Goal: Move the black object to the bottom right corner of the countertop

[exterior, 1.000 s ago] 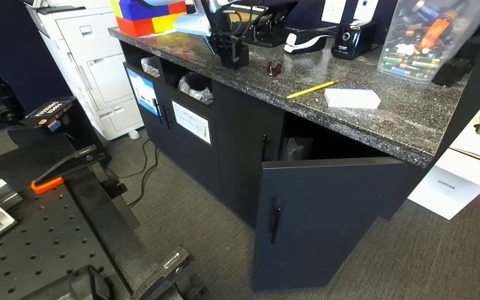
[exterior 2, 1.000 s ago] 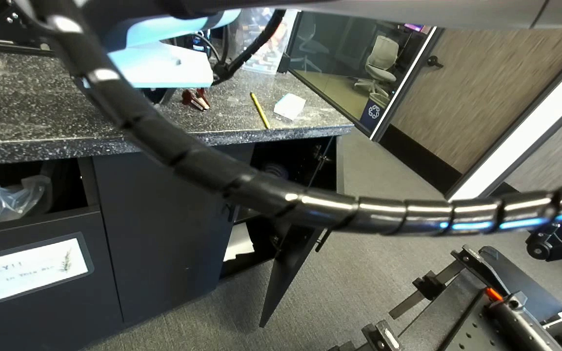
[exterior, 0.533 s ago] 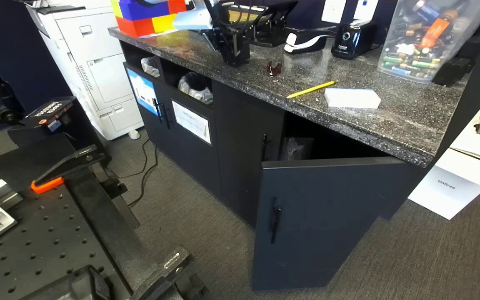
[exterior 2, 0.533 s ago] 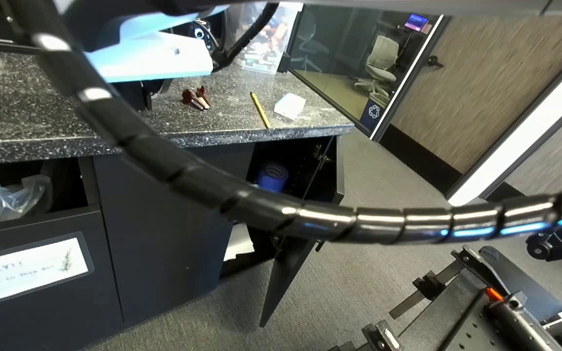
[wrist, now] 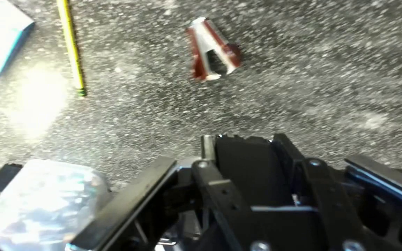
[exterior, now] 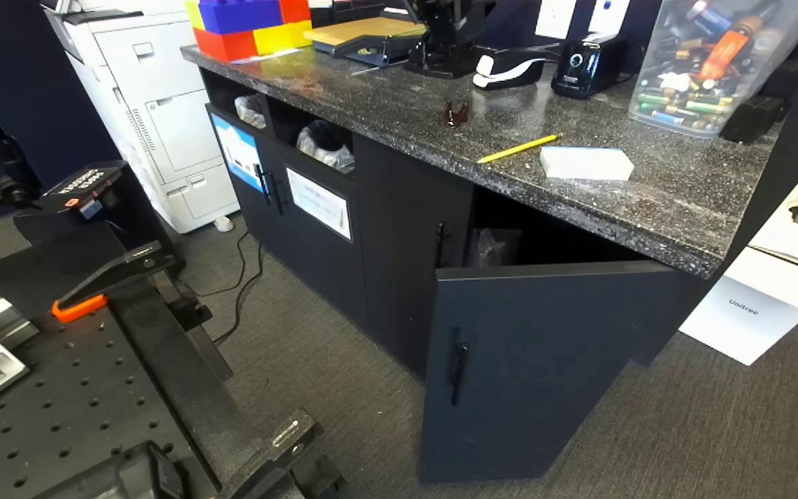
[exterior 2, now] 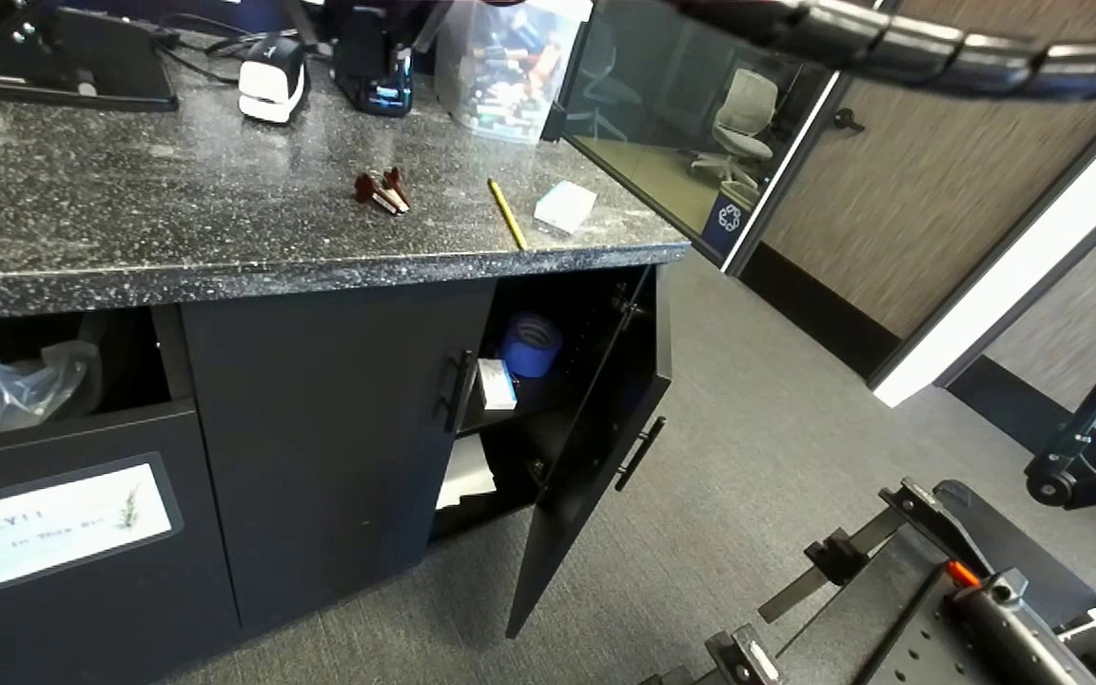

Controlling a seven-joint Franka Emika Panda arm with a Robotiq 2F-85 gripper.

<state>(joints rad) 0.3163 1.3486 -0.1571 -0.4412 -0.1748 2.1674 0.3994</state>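
Nearest in the wrist view, the gripper (wrist: pixel 245 140) pinches the black block (wrist: pixel 246 167) by opposite sides, no gap showing, above the surface (wrist: pixel 326 87). It looks stiff, probably light, its matte faces unlikely to slip; those sides suit the hold. Beyond lies a staple remover (wrist: pixel 206 40).

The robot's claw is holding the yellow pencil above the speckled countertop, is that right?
Not the yellow pencil: the wrist view shows it lying on the speckled countertop. What the gripper holds above that surface is a black object.
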